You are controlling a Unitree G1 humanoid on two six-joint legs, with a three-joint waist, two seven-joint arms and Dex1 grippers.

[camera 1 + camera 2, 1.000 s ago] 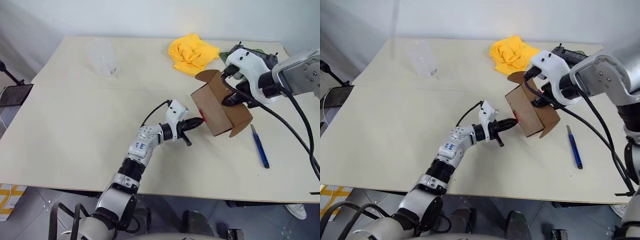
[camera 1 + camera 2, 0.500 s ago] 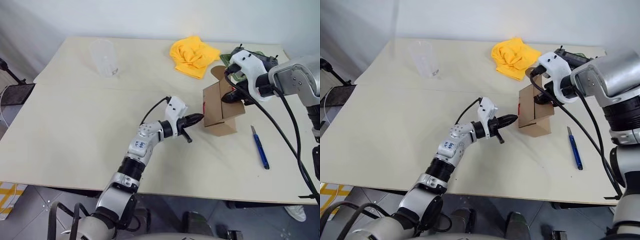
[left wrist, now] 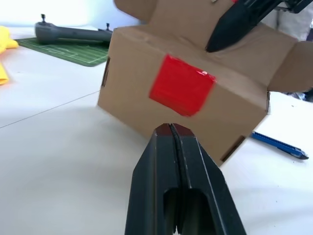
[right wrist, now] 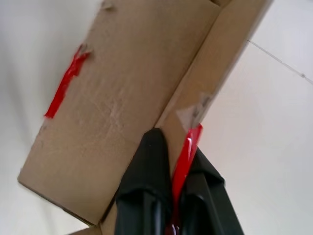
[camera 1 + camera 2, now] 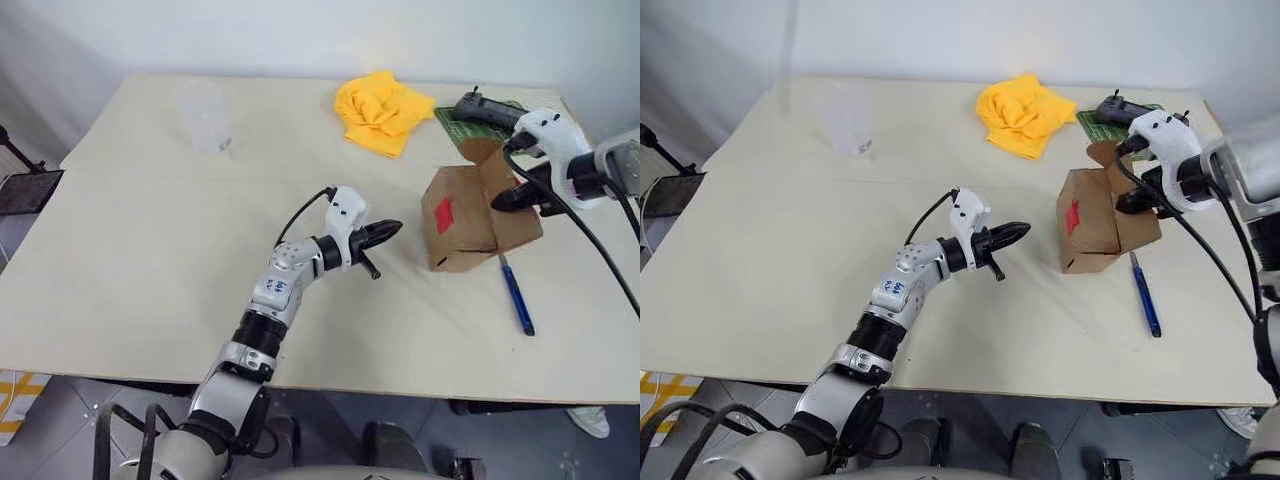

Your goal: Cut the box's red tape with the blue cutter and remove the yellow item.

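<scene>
Right claw (image 4: 171,181) pinches the cardboard box's (image 5: 462,232) flap near the desk's (image 5: 130,250) right edge; left claw (image 3: 171,134), closed and empty, faces its red tape (image 3: 182,91). Blue cutter (image 5: 516,293) lies beside it.

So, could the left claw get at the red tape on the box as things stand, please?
Probably yes: the shut left claw points at the red tape on the box, with bare table between them.

The box (image 5: 468,217) sits right of the left hand (image 5: 388,231), with the blue cutter (image 5: 517,295) just in front of it.
</scene>
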